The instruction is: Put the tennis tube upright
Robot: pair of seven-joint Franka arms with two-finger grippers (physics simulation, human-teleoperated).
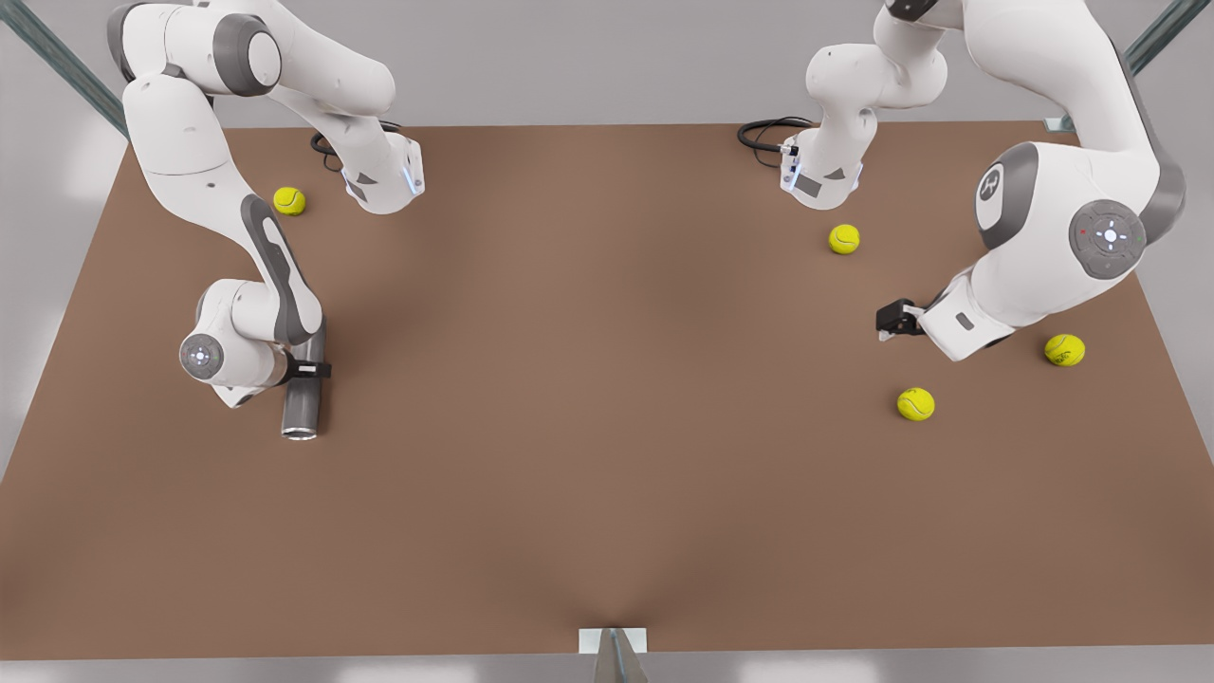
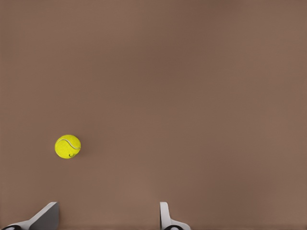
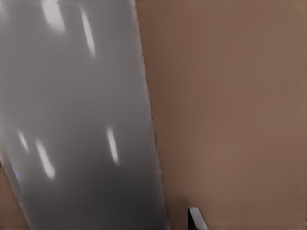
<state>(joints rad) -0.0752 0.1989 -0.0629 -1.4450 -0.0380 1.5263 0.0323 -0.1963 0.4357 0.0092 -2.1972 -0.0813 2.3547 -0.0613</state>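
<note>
Front view puts the tennis tube (image 1: 303, 403), dark grey with a silvery rim toward me, lying on the brown table (image 1: 588, 398) at the view's left. The right gripper (image 1: 305, 370) is clamped across it; its wrist camera shows the glossy grey tube (image 3: 76, 120). The left gripper (image 1: 890, 321) hangs at the view's right, fingers (image 2: 165, 215) spread and holding nothing, near yellow tennis balls (image 1: 915, 404). Pale grey walls surround us.

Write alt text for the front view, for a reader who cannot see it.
On the front view's left, the right gripper clamps a dark grey tennis tube lying on the brown table, silvery rim toward the camera. The left gripper hovers open at the right, and four yellow tennis balls lie scattered around.
</note>
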